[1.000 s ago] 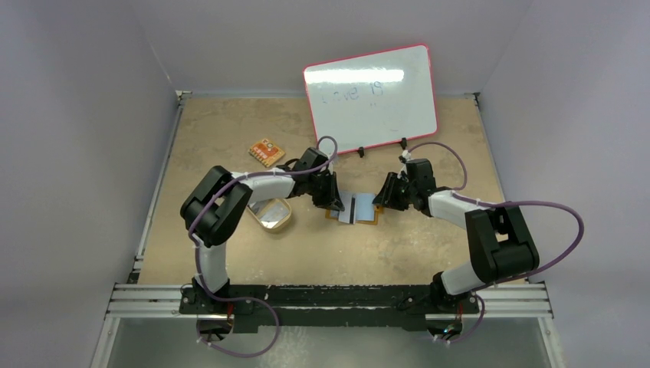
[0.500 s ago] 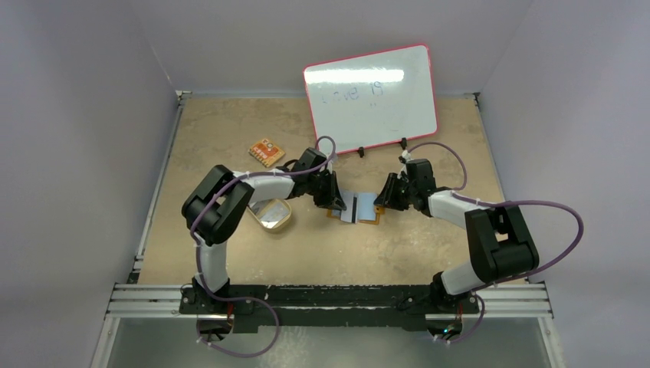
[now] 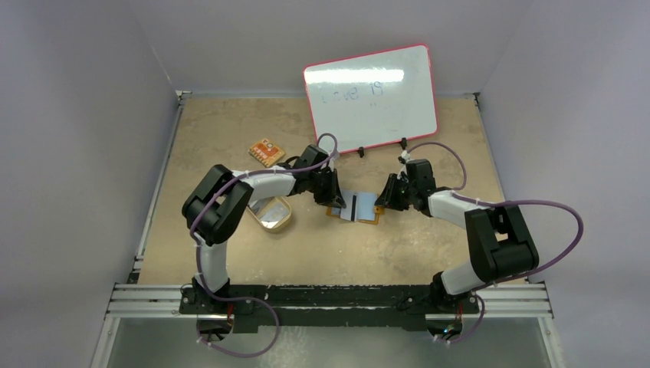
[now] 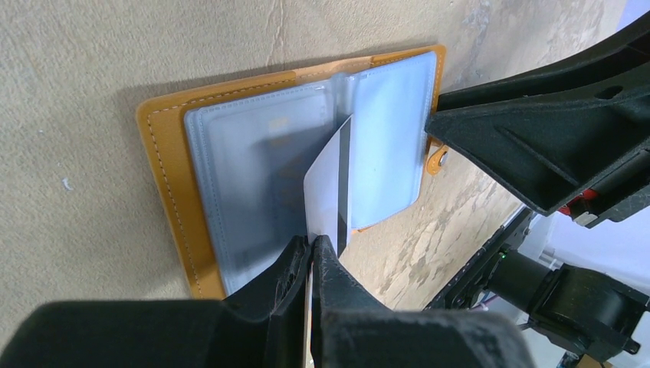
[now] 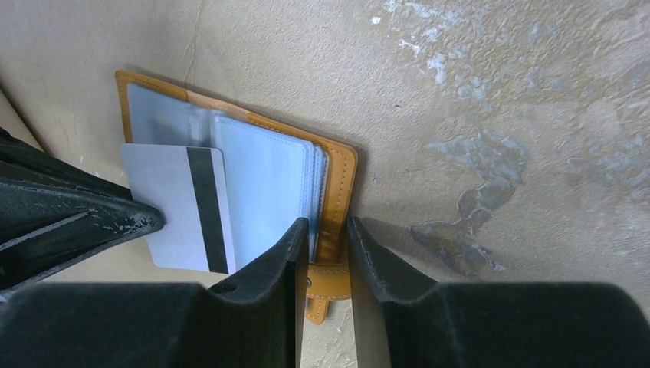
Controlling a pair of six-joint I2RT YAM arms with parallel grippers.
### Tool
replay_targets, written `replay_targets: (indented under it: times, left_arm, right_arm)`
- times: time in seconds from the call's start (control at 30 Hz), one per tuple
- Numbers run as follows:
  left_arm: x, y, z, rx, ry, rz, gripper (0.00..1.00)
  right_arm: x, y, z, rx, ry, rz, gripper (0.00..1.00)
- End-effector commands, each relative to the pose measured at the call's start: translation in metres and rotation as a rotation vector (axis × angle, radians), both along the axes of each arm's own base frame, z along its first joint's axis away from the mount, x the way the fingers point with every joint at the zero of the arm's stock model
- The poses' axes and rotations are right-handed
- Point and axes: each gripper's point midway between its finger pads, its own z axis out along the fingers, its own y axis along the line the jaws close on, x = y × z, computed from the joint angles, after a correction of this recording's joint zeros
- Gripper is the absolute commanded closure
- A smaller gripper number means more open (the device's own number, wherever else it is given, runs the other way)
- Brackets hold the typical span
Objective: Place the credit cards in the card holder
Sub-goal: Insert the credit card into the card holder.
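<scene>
left tool [image 4: 310, 244] pinches 1 grey dark-striped card [image 4: 326, 188] over the open orange holder [image 4: 165, 153], pale blue sleeves inside. right tool [image 5: 328, 226] sits barely apart around its edge, can't tell if it's gripping.

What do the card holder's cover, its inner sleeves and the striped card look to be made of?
The card holder cover: orange leather or an imitation of it, matte, with pale stitching along the edge. The inner sleeves: clear, slightly frosted flexible plastic; faint print shows through. The credit card: thin, stiff, probably plastic, pale grey with a satin look and a dark stripe along one edge.
</scene>
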Motion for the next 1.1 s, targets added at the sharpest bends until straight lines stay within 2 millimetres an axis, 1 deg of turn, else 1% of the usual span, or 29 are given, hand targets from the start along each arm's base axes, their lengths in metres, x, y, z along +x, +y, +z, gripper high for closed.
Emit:
replay_targets:
  times: [0.0,0.13,0.33,0.57,0.67,0.77,0.93,1.07]
  left_arm:
    - [0.012,0.007,0.000,0.023,-0.040,0.012,1.00]
    - [0.015,0.012,-0.012,0.059,-0.026,0.001,1.00]
    - [0.016,0.011,-0.021,0.083,-0.008,-0.040,1.00]
    - [0.025,0.009,-0.017,0.090,-0.027,-0.015,1.00]
    - [0.031,0.016,-0.016,0.126,-0.051,0.021,1.00]
    - [0.030,0.018,-0.017,0.133,-0.040,0.022,1.00]
    - [0.027,0.014,-0.020,0.097,-0.007,0.067,1.00]
    - [0.026,0.011,-0.017,0.043,0.013,0.120,1.00]
  right_arm:
    - [-0.003,-0.001,-0.005,-0.018,0.023,0.022,0.73]
    - [-0.001,0.000,-0.007,-0.013,0.023,0.021,0.73]
    - [-0.002,0.000,-0.009,-0.017,0.028,0.021,0.73]
    - [0.000,0.001,-0.012,-0.017,0.033,0.026,0.76]
    - [0.000,0.001,-0.012,-0.020,0.035,0.028,0.76]
    - [0.000,0.001,-0.011,-0.019,0.031,0.029,0.76]
    - [-0.001,0.001,-0.011,-0.014,0.032,0.027,0.76]
    - [-0.001,0.001,-0.010,-0.014,0.029,0.029,0.77]
